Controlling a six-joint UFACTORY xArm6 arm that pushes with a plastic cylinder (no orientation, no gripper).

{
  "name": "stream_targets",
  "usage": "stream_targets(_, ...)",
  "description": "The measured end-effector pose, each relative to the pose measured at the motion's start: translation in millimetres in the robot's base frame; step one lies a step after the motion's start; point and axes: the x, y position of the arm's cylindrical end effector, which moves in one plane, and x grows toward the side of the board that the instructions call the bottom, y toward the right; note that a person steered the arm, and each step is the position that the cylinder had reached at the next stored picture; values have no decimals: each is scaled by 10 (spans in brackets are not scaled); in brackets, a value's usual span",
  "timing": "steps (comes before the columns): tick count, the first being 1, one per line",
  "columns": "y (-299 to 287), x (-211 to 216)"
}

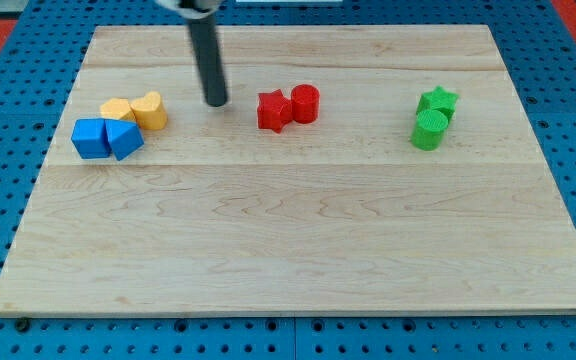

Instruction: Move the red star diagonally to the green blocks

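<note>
Standing on the table (298, 250) with my tip (216, 102) down, near the top of the board and left of centre; there are no fingers on this rod, so nothing opens, nothing closes and nothing is held, and the tip touches no block. Red star (273, 111) lies to the view's right of the tip, a shade lower, with a narrow strip of bare wood between them. Touching the star's right side, slightly higher, is the red cylinder (305, 103). Green blocks sit well apart, further to the view's right: green star (438, 101) above, green cylinder (429, 129) touching it below. So tip, red star and green pair run roughly in one line across the view. Judgement: the tip is on the correct side for a rightward shove, but the red cylinder stands in the path and would likely be carried along; a push from the star's upper left, sending it down and right, may slip it under the cylinder. Star is squat, with no clear long axis; which way its points face is too small to tell. On the tip's other side, view's left: two yellow blocks (138, 109) touching, with the blue cube (90, 138) and a second blue block (124, 138) just below them, clear of the route.
</note>
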Motion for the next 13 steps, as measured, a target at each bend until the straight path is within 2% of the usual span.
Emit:
stream_targets(1, 375, 195)
stream_targets(2, 506, 691)
stream_targets(3, 670, 989)
stream_targets(5, 104, 539)
stream_targets(6, 202, 326)
stream_targets(7, 623, 531)
stream_targets(8, 1152, 1131)
stream_targets(9, 1254, 1433)
stream_targets(10, 375, 1375)
stream_targets(11, 317, 932)
stream_targets(12, 559, 676)
stream_targets(13, 1247, 786)
